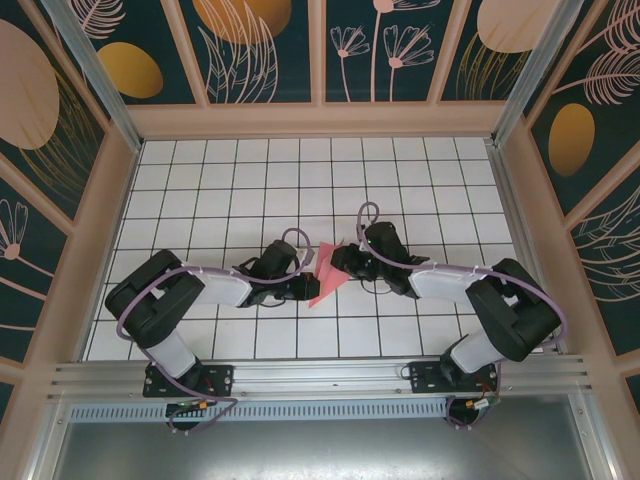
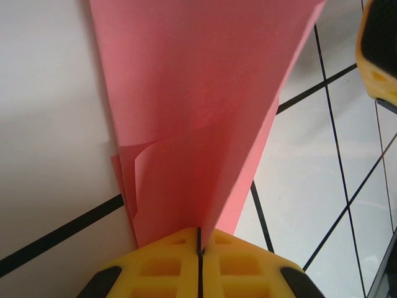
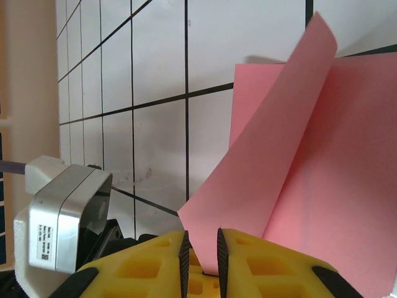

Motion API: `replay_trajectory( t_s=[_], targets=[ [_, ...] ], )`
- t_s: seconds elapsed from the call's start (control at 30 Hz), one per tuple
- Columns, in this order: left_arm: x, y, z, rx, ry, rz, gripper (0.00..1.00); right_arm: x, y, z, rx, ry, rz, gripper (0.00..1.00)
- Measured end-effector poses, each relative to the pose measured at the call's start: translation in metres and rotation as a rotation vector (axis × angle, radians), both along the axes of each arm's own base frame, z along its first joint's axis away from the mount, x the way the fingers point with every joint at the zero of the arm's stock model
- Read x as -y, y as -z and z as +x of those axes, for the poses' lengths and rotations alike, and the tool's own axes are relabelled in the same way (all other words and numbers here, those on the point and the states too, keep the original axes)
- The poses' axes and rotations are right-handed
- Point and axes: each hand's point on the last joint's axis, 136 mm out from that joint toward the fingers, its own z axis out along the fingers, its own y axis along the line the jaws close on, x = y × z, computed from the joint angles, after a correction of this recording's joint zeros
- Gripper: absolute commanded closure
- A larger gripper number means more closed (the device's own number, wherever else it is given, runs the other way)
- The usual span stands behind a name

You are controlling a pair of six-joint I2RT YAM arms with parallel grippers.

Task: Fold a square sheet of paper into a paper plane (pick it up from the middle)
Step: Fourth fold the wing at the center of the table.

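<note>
- Top view: the pink paper (image 1: 325, 275) lies on the white counter (image 1: 200, 180), partly folded, with one flap standing up.
- The left tool (image 1: 303, 287) is at the paper's left side, and the right tool (image 1: 338, 262) is at the paper's right side.
- Left wrist view: the left tool (image 2: 200, 245) is closed tight on the paper's narrow end. Its yellow fingers (image 2: 161, 267) are pressed together.
- Right wrist view: the right tool (image 3: 203, 253) is almost closed. A raised flap of the paper dips into the thin gap between its fingers (image 3: 184, 248).
- I cannot tell if the right tool is squeezing the flap.
</note>
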Motion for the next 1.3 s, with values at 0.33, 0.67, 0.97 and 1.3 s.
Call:
replay_trajectory(
  t_s=[0.33,0.67,0.97,1.3],
  targets=[
    [0.002,-0.002,0.002,-0.059,-0.005,-0.044,0.91,-0.008,0.011,-0.006,-0.027,-0.024,-0.001,0.78],
    [0.006,-0.002,0.002,-0.114,0.002,-0.099,0.9,-0.012,0.018,-0.006,-0.046,-0.024,0.001,0.79],
    [0.009,-0.004,0.005,-0.144,-0.002,-0.144,0.89,-0.013,0.021,-0.005,-0.049,-0.025,0.0,0.79],
    [0.007,-0.008,0.008,-0.16,-0.026,-0.185,0.91,-0.016,0.026,-0.002,-0.059,-0.024,-0.003,0.8]
  ],
)
